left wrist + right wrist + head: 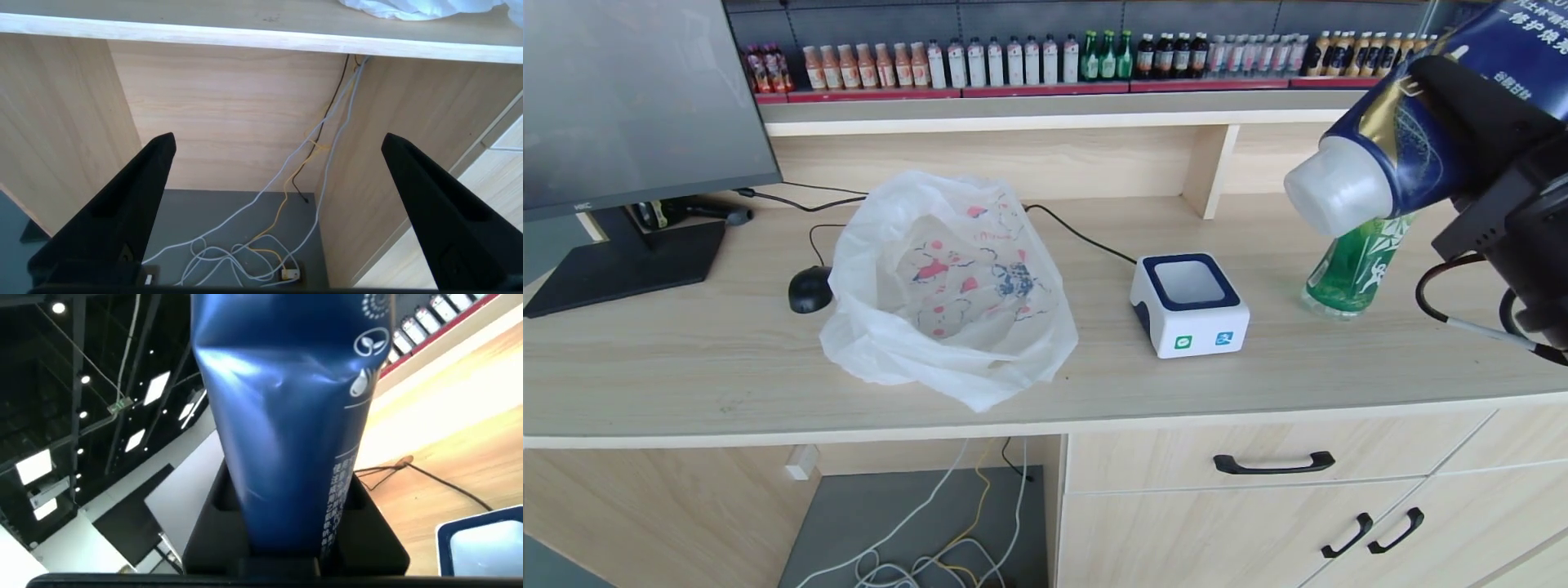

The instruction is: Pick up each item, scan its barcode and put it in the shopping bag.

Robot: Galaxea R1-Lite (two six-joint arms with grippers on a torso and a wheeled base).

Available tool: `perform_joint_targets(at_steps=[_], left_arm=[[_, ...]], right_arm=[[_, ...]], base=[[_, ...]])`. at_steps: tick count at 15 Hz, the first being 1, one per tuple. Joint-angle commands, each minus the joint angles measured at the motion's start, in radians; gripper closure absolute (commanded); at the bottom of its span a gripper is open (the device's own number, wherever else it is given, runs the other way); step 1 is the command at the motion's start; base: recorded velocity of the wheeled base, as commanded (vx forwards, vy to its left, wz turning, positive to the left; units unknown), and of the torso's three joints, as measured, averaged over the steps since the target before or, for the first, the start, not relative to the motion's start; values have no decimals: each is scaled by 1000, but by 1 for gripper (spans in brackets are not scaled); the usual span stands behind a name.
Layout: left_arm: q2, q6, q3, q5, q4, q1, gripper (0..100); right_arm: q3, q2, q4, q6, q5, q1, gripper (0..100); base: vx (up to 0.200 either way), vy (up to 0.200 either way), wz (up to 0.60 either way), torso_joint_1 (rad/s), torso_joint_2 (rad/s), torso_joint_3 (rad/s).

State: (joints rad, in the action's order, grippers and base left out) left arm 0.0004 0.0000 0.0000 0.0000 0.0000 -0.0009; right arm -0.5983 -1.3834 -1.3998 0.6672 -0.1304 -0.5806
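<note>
My right gripper (1462,122) is shut on a blue tube (1413,122) with a white cap, held high at the counter's right end with the cap tilted down and to the left. Seen from the right wrist, the blue tube (286,433) runs up between the fingers. A green bottle (1356,261) stands on the counter just below the cap. The white barcode scanner (1188,304) sits mid-counter, and the open white shopping bag (952,286) lies to its left. My left gripper (278,220) hangs open below the counter edge, in front of the kneehole.
A monitor (629,106) on its stand fills the counter's far left, with a black mouse (809,288) beside the bag. A raised wooden shelf (1045,122) runs along the back. Drawers with black handles (1274,465) sit under the counter; loose cables (261,245) lie on the floor.
</note>
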Motion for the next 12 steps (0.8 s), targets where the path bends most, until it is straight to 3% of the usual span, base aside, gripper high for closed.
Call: perform_joint_targets(at_steps=[1, 2, 5, 6, 7, 10, 12], left_arm=[[0, 0, 0, 0, 0, -1, 0], [0, 0, 0, 0, 0, -1, 0], [0, 0, 0, 0, 0, 1, 0], [0, 0, 0, 0, 0, -1, 0], [0, 0, 0, 0, 0, -1, 0], [0, 0, 0, 0, 0, -1, 0], [0, 3, 0, 0, 0, -1, 0]], right_arm=[[41, 60, -1, -87, 32, -51, 100], [83, 81, -1, -143, 46, -64, 100], [287, 138, -2, -531, 167, -76, 100], [296, 138, -2, -560, 167, -76, 100], [313, 133, -2, -672, 166, -76, 100], [236, 66, -1, -808, 164, -73, 100], [204, 7, -5, -808, 163, -31, 100]], base=[[0, 0, 0, 0, 0, 0], [0, 0, 0, 0, 0, 0], [0, 0, 0, 0, 0, 0], [0, 0, 0, 0, 0, 0], [0, 0, 0, 0, 0, 0], [0, 0, 0, 0, 0, 0], [0, 0, 0, 0, 0, 0]])
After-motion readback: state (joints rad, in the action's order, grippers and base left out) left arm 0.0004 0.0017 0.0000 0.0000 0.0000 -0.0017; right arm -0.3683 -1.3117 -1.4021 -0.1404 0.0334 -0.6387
